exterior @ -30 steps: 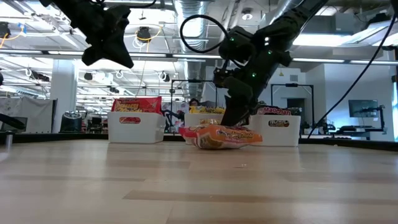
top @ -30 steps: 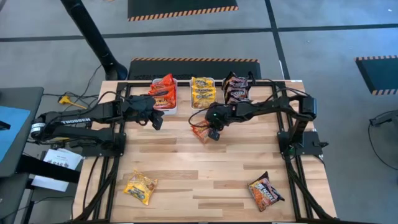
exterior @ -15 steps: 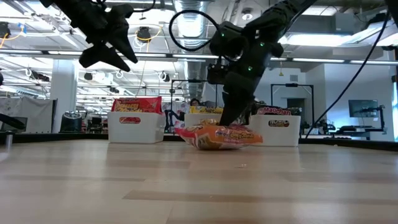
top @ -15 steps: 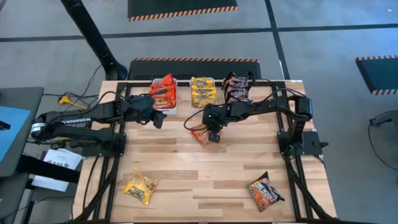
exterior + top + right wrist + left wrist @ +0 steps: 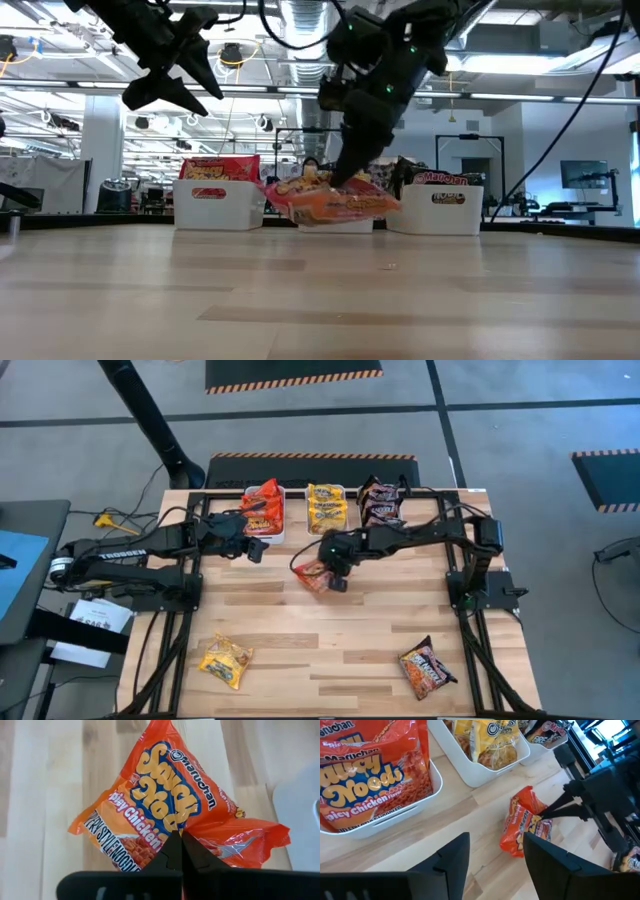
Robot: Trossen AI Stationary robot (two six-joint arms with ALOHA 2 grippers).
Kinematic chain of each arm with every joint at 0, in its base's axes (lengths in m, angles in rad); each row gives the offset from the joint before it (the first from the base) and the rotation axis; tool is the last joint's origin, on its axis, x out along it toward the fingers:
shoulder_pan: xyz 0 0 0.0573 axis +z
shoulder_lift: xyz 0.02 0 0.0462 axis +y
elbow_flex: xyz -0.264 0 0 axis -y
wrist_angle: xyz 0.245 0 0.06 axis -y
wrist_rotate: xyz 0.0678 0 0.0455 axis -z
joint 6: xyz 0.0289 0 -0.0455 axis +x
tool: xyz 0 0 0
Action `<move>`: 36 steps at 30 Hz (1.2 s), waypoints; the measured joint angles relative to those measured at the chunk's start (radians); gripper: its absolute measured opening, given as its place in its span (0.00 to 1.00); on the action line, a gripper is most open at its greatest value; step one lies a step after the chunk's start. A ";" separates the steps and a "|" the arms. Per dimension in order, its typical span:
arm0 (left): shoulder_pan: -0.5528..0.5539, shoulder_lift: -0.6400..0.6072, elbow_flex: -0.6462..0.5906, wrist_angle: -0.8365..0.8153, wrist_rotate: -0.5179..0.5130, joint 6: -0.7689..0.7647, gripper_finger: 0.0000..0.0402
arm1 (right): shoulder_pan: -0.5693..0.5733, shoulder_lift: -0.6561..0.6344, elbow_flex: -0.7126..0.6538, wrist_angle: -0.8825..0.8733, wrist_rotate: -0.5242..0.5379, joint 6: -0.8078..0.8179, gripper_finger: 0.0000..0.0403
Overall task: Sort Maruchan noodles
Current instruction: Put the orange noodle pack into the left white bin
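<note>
Three tubs: white, in a row at the table's [image 5: 330,650] far edge; red-packet tub [image 5: 281,530], yellow-packet tub [image 5: 327,510], dark-packet tub [image 5: 380,505].
Right gripper [image 5: 335,572]: fingers pinched on an orange-red packet [image 5: 335,203], lifted clear of the table before the tubs.
Left gripper [image 5: 255,548]: fingers spread, raised beside the red-packet tub.
Loose packets: yellow packet [image 5: 225,661] and dark packet [image 5: 428,668], near the front corners.

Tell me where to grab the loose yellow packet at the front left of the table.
The yellow packet lies flat and crinkled, apart from anything else. Come straight down from above with the open left gripper and pinch a raised sealed end rather than the flat middle.
</note>
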 joint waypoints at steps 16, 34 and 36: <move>0.000 0.000 0.000 0.000 0.252 -0.078 0.43 | 0.114 -0.004 0.238 0.004 0.160 0.037 0.01; 0.000 0.000 0.000 0.102 0.436 -0.055 0.43 | 0.160 -0.005 0.289 -0.011 0.229 0.065 0.01; 0.000 0.000 0.000 0.095 0.437 -0.055 0.43 | 0.163 -0.005 0.289 -0.008 0.229 0.068 0.01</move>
